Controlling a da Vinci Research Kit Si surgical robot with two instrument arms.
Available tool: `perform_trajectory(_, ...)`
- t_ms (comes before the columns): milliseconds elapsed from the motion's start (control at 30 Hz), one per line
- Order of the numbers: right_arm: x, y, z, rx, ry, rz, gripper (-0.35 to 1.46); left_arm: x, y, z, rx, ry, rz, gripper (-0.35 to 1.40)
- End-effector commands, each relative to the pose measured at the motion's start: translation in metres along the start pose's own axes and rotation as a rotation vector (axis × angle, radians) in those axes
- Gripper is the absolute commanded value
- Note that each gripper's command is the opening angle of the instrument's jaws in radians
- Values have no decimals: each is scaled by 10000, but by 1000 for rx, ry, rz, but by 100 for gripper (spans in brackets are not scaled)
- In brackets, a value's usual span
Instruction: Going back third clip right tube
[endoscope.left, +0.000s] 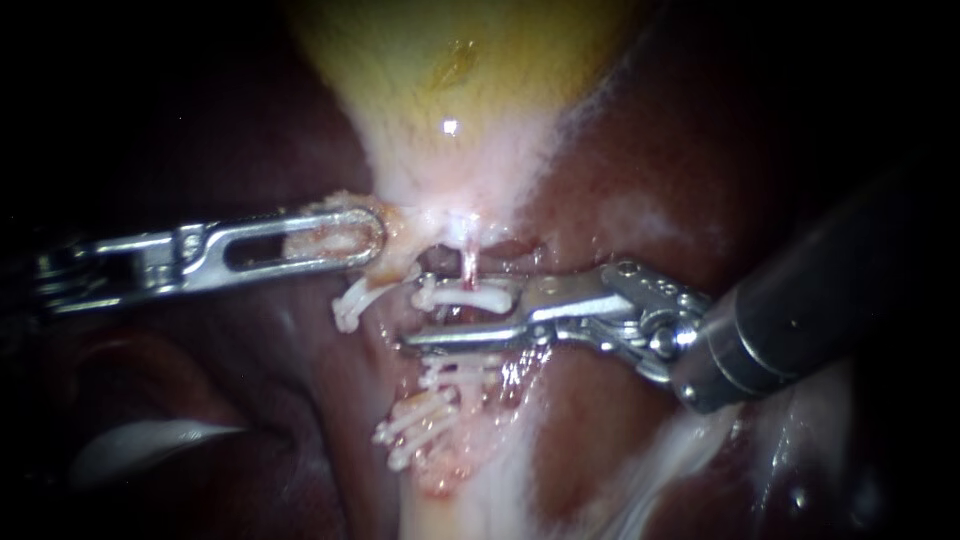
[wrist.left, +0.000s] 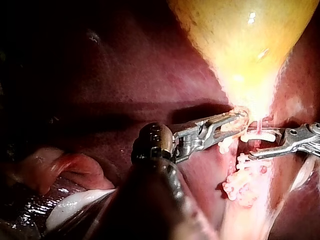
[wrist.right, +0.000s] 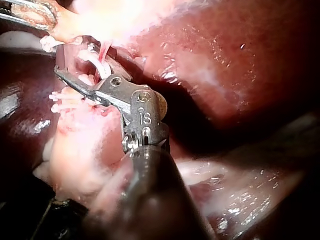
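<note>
Gaping right instrument (endoscope.left: 458, 318) end effector, clip (endoscope.left: 465, 295) on tube (endoscope.left: 468, 258) at its tip; left instrument (endoscope.left: 352, 238) clamps gallbladder (endoscope.left: 450, 110).

My endoscope sits close over the tissue, facing the gallbladder (endoscope.left: 470, 70) at 12 o'clock, with my left instrument (endoscope.left: 366, 238) entering from 9 o'clock and my right instrument (endoscope.left: 415, 318) from 3 o'clock. My left wrist camera looks forward along its own shaft from slightly farther back, and my right wrist camera does likewise from nearest of all. All three views share the white clips (endoscope.left: 465, 296) between the two instrument tips.
</note>
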Motion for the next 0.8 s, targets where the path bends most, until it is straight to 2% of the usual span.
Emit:
perform_trajectory(33,-2,2,-2,0,-1,-18,50,0,0,0,-1,0,0,-35)
perform_trajectory(233,-6,1,-25,17,-11,-162,50,0,-1,-1,-1,0,0,-35)
perform_trajectory(433,-4,-7,-57,41,-19,-277,50,1,-1,-1,-1,0,0,-35)
perform_trajectory(800,23,-29,-117,81,-38,-434,50,0,-1,-1,-1,0,0,-35)
